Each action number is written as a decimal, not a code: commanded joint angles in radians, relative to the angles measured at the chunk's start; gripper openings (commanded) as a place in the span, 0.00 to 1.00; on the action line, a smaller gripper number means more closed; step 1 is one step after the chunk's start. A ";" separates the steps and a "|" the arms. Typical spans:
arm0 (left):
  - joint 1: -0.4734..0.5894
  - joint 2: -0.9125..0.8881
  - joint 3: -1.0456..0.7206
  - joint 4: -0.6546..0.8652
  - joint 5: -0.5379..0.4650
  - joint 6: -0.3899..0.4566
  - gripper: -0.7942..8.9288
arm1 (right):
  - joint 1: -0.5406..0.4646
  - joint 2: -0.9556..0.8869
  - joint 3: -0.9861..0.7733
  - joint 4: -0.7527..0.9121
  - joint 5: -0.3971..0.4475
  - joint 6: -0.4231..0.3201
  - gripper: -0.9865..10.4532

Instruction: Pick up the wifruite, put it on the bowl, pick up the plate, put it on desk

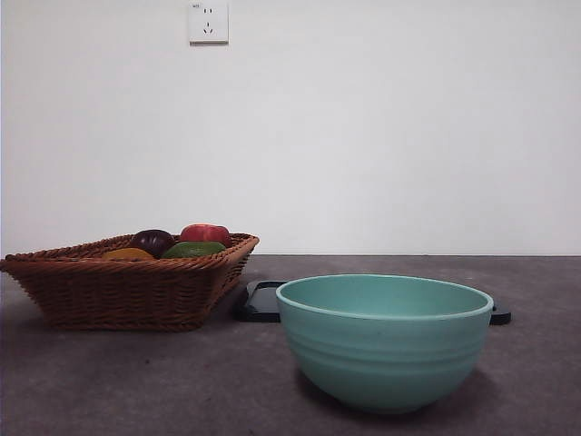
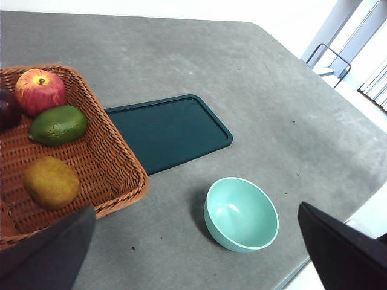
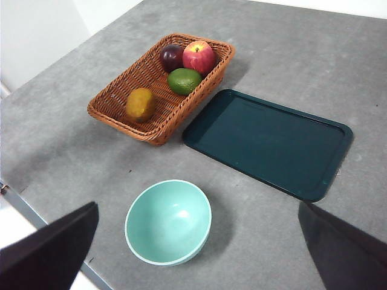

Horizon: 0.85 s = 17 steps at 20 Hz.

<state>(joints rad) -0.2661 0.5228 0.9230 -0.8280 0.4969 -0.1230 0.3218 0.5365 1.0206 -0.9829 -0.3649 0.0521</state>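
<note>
Sitting at the left of the front view is a woven wicker basket [image 1: 118,282], resting on the dark grey table [image 1: 136,381]. Four fruits lie in it. The wifruite [image 3: 140,104], orange-brown and rough-skinned, lies alone toward one end of the basket, apart from the others. At the other end a dark purple fruit [image 3: 172,57], a red apple [image 3: 199,56] and a green fruit [image 3: 184,81] cluster close together, the green one just beside the apple.

Next to the basket, moving right, a dark green rectangular tray [image 3: 269,142] lies flat on the table, one of its short edges just beside the basket's long side; whether the two touch cannot be told. In the front view only a thin dark strip of it shows behind the bowl.

The mint-green bowl [image 1: 385,341] stands upright on the table in front of the tray, nearest the front camera, with nothing inside it. It is apart from both basket and tray.

Both arms hang high above the table. The left tool [image 2: 199,254] has its jaws spread wide, holding nothing. The right tool [image 3: 199,254] is likewise spread wide with nothing between its jaws.
</note>
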 commanded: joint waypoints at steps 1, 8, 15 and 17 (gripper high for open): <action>-0.003 0.006 0.019 0.012 0.005 -0.014 0.71 | 0.005 0.003 0.019 0.009 -0.001 0.000 0.62; -0.003 0.079 0.068 -0.137 -0.087 0.009 0.71 | 0.005 0.003 0.019 0.009 -0.001 0.000 0.62; -0.003 0.357 0.188 -0.174 -0.166 -0.055 0.69 | 0.005 0.002 0.019 0.008 -0.001 0.000 0.62; -0.003 0.460 0.220 -0.174 -0.212 -0.072 0.69 | 0.005 0.002 0.019 0.006 -0.001 0.000 0.62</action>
<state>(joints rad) -0.2661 0.9676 1.1221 -1.0092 0.2890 -0.1780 0.3218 0.5365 1.0206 -0.9833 -0.3653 0.0521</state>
